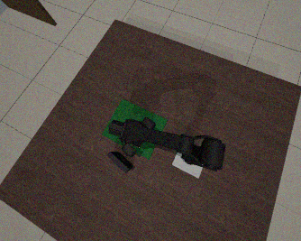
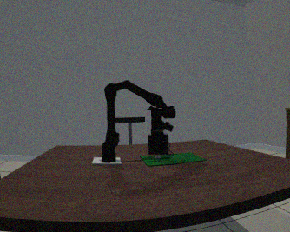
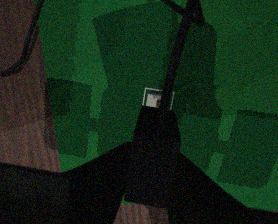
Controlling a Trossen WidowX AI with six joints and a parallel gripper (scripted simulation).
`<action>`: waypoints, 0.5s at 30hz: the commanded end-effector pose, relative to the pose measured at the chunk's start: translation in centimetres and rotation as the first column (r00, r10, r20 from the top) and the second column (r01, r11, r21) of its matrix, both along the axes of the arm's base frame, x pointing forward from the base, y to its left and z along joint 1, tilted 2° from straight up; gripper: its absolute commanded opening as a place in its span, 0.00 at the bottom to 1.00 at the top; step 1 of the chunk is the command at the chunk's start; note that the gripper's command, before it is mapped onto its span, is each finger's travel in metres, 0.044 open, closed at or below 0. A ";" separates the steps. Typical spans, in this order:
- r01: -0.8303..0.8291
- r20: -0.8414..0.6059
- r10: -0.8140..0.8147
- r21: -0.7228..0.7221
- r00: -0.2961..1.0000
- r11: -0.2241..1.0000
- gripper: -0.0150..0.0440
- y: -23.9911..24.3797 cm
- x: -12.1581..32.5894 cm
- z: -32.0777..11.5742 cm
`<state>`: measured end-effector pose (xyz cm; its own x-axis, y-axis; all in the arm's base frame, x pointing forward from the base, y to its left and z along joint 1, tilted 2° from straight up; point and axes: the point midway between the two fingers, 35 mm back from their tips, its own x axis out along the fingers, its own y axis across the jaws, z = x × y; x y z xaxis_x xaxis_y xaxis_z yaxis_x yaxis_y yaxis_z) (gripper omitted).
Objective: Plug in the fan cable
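Note:
The green board [image 1: 123, 110] [image 2: 181, 158] [image 3: 125, 55] lies on the brown table. My gripper [image 1: 131, 139] [image 2: 158, 150] [image 3: 151, 154] hangs over the board, pointing down, and is shut on the fan's black plug [image 3: 153, 131]. In the wrist view the white four-pin fan header [image 3: 158, 97] shows just past the plug's tip, partly covered by it. I cannot tell if the plug touches the header. The black cable [image 3: 172, 60] runs from the plug across the board and out of the top of the view. The dark fan [image 1: 120, 161] lies on the table beside the board's near edge.
The arm's base stands on a white plate [image 1: 187, 169] [image 2: 106, 161] right of the board. Darker green patches [image 3: 65, 97] mark the board. The table [image 1: 215, 118] [image 2: 164, 192] ends over a tiled floor. A small table stands behind in the exterior view.

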<state>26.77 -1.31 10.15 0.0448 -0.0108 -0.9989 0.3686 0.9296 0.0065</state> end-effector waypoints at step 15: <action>0.008 0.004 -0.008 -0.004 1.000 1.000 0.25 0.1 -0.4 0.2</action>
<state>26.52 -1.22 10.30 0.0477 -0.0108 -0.9988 0.3719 0.9283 0.0078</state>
